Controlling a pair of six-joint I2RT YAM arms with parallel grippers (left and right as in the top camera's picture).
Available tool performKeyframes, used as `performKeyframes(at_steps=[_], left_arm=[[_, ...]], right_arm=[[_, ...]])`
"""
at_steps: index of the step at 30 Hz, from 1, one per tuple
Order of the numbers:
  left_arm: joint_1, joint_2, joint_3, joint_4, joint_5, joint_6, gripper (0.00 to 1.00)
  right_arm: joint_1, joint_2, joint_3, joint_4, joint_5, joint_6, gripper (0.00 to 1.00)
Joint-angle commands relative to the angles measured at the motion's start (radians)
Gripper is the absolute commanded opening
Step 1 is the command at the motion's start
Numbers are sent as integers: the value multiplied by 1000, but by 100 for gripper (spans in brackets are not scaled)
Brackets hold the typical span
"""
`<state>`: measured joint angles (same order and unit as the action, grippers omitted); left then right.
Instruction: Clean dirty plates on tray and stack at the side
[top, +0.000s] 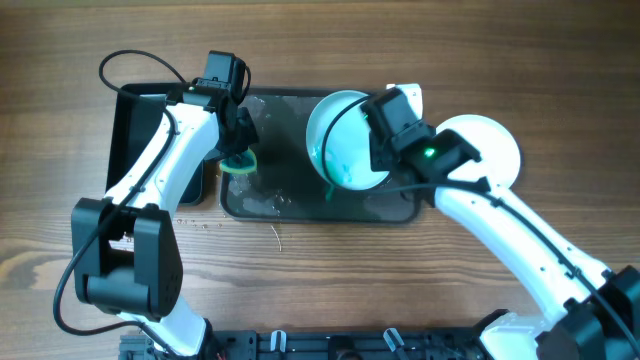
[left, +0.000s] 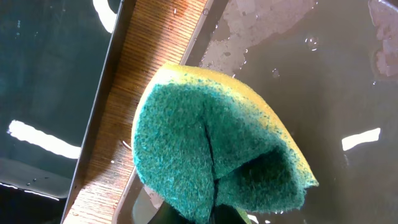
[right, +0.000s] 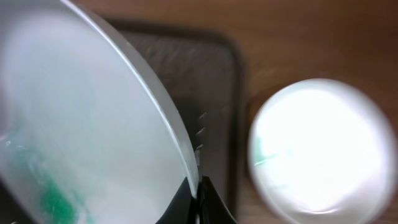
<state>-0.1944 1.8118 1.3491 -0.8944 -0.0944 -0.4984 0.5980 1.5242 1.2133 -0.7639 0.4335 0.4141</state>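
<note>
On the brown wooden tabletop (top: 330, 270) lies the large dark grey rectangular tray (top: 300, 205), and it is wet. Over its left part the left hand (top: 238, 152) is clamped on a green and yellow sponge (top: 240, 166). Farther, the right hand (right: 196, 200) grips by the rim a round white plate with teal smear (top: 340, 140), tilted above the tray. A second white plate (top: 500, 145) rests on the tabletop just right of the tray.

Green-yellow sponge (left: 211, 155), teal-streaked white plate (top: 342, 140) — blotchy grey tray (top: 285, 150)
</note>
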Motion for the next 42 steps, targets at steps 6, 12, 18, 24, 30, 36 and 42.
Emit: performKeyframes(at_steps=[6, 12, 18, 24, 30, 36, 42], left_arm=[[0, -11, -1, 2, 13, 20, 4], [0, -11, -1, 3, 16, 20, 4], [0, -11, -1, 3, 16, 20, 4], [0, -11, -1, 3, 16, 20, 4], [0, -11, -1, 3, 16, 20, 4], [0, -11, -1, 3, 16, 20, 4], [0, -11, -1, 3, 16, 20, 4]], right_arm=[[190, -26, 4, 23, 603, -22, 4], [296, -27, 4, 75, 904, -23, 4], [341, -27, 4, 172, 1047, -154, 4], [341, -26, 4, 293, 1052, -254, 4], [307, -25, 3, 251, 793, -166, 4], [153, -16, 2, 63, 280, 227, 4], [-15, 106, -55, 129, -240, 380, 4]])
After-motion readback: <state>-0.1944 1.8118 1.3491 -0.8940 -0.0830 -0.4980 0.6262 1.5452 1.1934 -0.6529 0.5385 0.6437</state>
